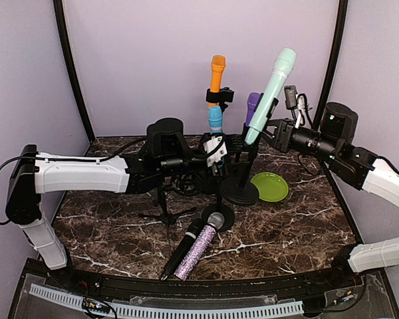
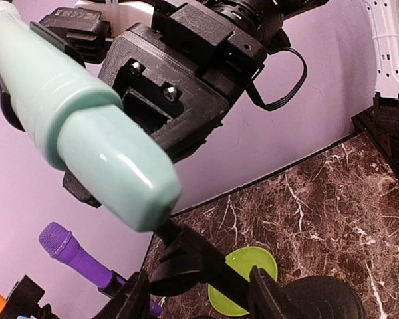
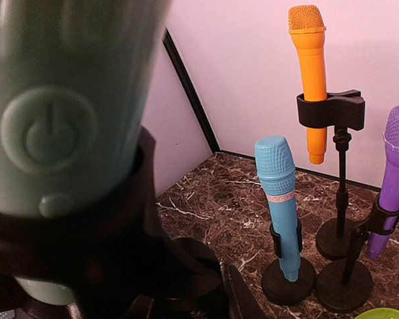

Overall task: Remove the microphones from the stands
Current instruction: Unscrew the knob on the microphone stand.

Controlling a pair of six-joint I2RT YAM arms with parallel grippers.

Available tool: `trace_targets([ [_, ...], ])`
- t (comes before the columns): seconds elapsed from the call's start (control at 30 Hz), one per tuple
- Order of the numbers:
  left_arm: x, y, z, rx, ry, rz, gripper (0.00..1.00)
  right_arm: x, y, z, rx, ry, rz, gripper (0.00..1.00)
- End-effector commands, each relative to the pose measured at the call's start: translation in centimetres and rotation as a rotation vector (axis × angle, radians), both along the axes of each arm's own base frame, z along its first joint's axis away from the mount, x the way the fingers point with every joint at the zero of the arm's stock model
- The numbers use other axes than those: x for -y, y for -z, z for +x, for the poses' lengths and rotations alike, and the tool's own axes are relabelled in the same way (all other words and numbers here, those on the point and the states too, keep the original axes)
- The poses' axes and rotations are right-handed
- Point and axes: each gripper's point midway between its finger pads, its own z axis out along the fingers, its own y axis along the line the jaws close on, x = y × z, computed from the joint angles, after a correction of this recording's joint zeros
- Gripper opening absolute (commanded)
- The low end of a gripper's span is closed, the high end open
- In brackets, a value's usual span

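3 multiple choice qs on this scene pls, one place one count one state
1. Where is the green plate? A) on the table beside a black stand base B) under the orange microphone C) in the left gripper
2. How many microphones lie flat on the table? A) none B) two C) four
3. The mint microphone is A) on the plate B) in a stand held by the right gripper C) lying beside the blue one

1 A: it sits by that base. 2 B: a black microphone and a glittery one lie side by side. 3 B: the gripper closes on the stand behind it.
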Motion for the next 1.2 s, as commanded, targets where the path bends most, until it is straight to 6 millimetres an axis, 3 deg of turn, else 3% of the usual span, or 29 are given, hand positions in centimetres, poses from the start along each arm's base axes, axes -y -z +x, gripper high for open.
trace_targets([
  [0.0, -0.2, -3.2, -0.9, 0.097, 0.014, -0.058, 0.52, 0.1, -6.2, -1.2, 0.135, -0.032, 0.122, 0.0],
  [0.33, 0.7, -3.3, -1.3, 0.143, 0.003, -0.062, 0.45, -0.1, -6.0, -1.2, 0.133, -0.039, 0.117, 0.0],
  [0.67, 0.9, -3.1, -1.0, 0.13, -0.02, -0.068, 0.22, 0.0, -6.1, -1.3, 0.136, -0.038, 0.115, 0.0],
  [0.93, 0.9, -2.7, -0.2, 0.075, -0.062, -0.073, 0.1, -0.1, -6.3, -1.5, 0.14, -0.047, 0.117, 0.0],
  [1.17, 1.2, -2.6, 0.7, -0.07, -0.096, -0.102, 0.0, 0.1, -6.4, -1.6, 0.144, -0.044, 0.121, 0.0],
])
